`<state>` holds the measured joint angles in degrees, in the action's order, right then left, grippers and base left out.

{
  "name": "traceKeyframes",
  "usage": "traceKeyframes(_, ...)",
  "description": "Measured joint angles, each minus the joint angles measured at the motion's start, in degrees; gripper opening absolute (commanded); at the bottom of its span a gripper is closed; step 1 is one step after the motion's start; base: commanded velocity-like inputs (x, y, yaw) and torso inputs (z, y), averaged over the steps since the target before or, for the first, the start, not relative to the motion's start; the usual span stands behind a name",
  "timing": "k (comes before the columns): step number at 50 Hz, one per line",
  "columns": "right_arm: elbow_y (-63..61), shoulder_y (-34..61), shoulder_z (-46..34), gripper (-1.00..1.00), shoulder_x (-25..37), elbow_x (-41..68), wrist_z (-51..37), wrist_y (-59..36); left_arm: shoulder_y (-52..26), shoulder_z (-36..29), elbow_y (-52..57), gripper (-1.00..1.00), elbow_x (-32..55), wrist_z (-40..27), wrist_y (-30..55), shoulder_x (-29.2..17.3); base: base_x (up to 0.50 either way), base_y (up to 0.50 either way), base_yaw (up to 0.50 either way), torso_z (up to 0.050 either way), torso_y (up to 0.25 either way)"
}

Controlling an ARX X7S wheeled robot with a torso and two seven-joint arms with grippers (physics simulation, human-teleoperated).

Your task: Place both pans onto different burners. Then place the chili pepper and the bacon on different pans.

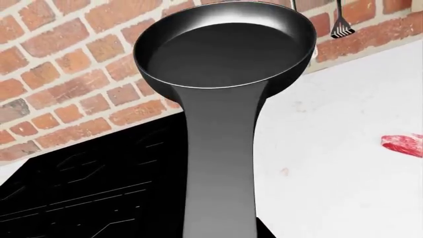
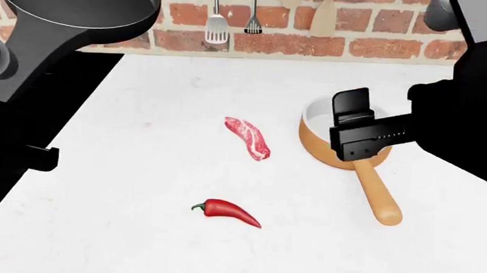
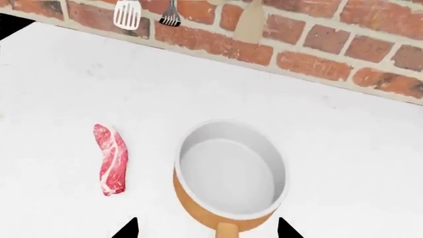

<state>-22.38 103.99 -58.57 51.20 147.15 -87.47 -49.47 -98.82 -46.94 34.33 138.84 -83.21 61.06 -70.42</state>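
Observation:
My left gripper (image 2: pixel 15 65) is shut on the long handle of the black frying pan (image 1: pixel 225 47), which hangs in the air over the stovetop's (image 1: pixel 86 188) right edge; its fingers are hidden under the handle. On the white counter stands the orange saucepan (image 3: pixel 231 171), white inside, with its handle (image 2: pixel 379 193) pointing toward me. My right gripper (image 3: pixel 206 230) hovers open above it, one fingertip on each side of the handle's root, touching nothing. The bacon (image 2: pixel 248 138) lies left of the saucepan. Nearer me lies the chili pepper (image 2: pixel 227 211).
Along the back runs a brick wall (image 2: pixel 392 47) hung with a metal spatula (image 2: pixel 216 20), a fork-like tool (image 2: pixel 253 18) and a wooden spatula (image 2: pixel 323 18). The black stovetop (image 2: pixel 58 106) takes up the left side, next to the white counter (image 2: pixel 145 169).

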Motion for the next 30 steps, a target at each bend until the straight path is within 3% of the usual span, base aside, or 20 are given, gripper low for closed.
traceKeyframes(14, 2.7, 3.3, -9.6, 1.0, -1.9, 3.5, -0.7, -0.1, -0.6, -0.2, -0.1, -1.0, 0.0, 0.5, -0.1, -0.3, 0.0, 0.0, 0.0, 0.001, 0.002)
traceKeyframes(30, 3.4, -1.1, -16.0, 1.0, -1.5, -0.2, 2.8, 1.3, -0.5, -0.6, 0.1, -1.0, -0.6, 1.3, -0.4, -0.5, 0.0, 0.0, 0.0, 0.0, 0.001)
